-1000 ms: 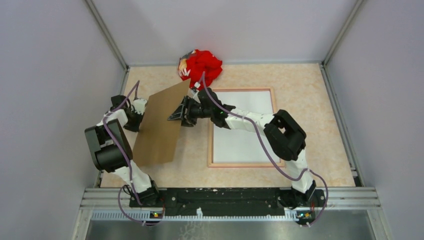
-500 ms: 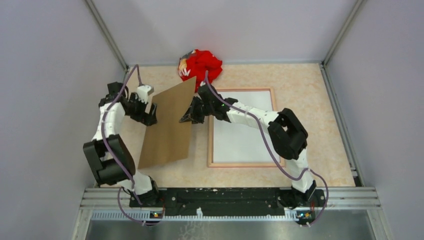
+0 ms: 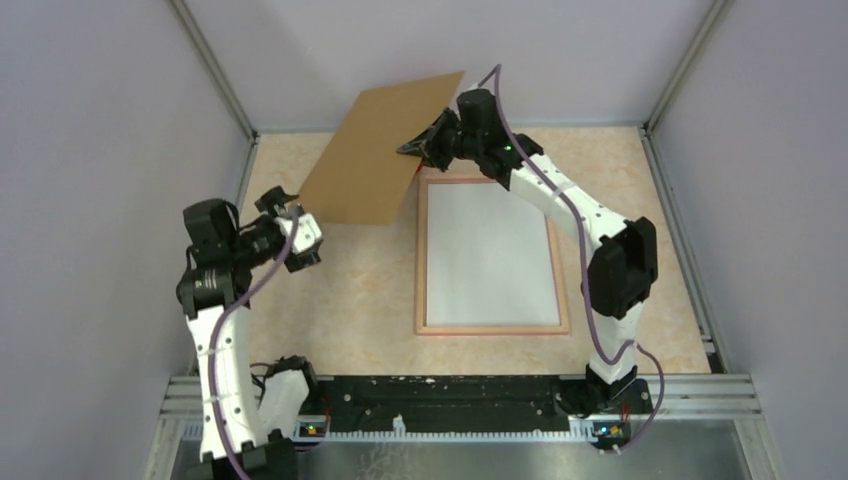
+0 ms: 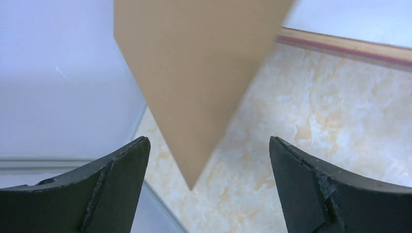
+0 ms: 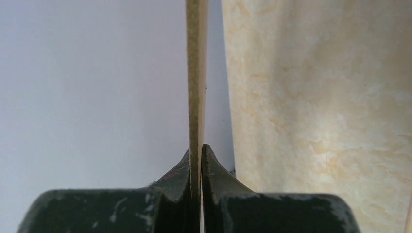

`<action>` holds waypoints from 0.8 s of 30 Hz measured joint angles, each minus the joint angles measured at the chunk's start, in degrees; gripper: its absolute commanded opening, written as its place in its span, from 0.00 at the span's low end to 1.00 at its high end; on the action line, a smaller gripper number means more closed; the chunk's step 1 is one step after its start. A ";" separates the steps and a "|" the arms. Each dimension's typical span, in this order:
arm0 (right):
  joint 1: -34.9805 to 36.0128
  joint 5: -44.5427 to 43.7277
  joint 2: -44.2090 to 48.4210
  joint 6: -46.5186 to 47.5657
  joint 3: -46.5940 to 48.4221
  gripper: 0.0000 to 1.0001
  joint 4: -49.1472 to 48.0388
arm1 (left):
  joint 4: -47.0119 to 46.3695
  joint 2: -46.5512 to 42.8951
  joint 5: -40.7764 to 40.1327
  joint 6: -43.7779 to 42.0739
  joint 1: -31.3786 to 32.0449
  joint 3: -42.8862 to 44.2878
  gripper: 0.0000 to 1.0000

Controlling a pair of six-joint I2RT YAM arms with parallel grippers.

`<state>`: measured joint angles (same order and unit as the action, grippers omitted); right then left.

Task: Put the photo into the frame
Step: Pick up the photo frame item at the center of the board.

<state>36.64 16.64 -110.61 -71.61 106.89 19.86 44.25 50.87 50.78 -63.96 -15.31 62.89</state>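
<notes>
1. Two grippers inspected. The right gripper is pressed together on the thin edge of a brown hardboard panel. In the right wrist view both fingers bear against opposite faces of the board, closed tight on it.
2. The panel is carried clear of the table, tilted, over the far left corner of the work area. In the overhead view its upper edge stands against the grey back wall (the grip is about midway along the panel's right-hand edge).
3. The left gripper is spread wide and holds nothing. In the left wrist view its fingertips stand either side of a downward-pointing corner of the panel, apart from it. The overhead view puts this gripper near the panel's near left corner, over the table's left side.
4. The frame lies flat on the table, right of centre, with its long side running near to far. Its far left corner is just beside the right gripper in the overhead view. The rails show light wood with a pink line along the edge.
5. A white sheet fills the frame's opening. Whether it is the photo lying face down cannot be told
</notes>
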 measured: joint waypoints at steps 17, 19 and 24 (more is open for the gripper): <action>-0.02 1.77 12.46 -6.36 -14.99 0.00 -3.61 | -4.48 -13.86 0.83 -20.61 0.00 -14.69 0.89; -0.02 2.27 14.27 -7.50 -17.59 0.00 -4.50 | -5.16 -13.86 1.11 -21.77 0.04 -14.80 0.84; 0.33 3.02 17.55 -10.10 -21.88 0.00 -7.58 | -6.12 -13.49 2.89 -23.69 0.31 -14.93 0.70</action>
<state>36.97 19.66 -93.06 -81.71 85.01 12.27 38.13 37.39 53.67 -87.66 -15.00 47.97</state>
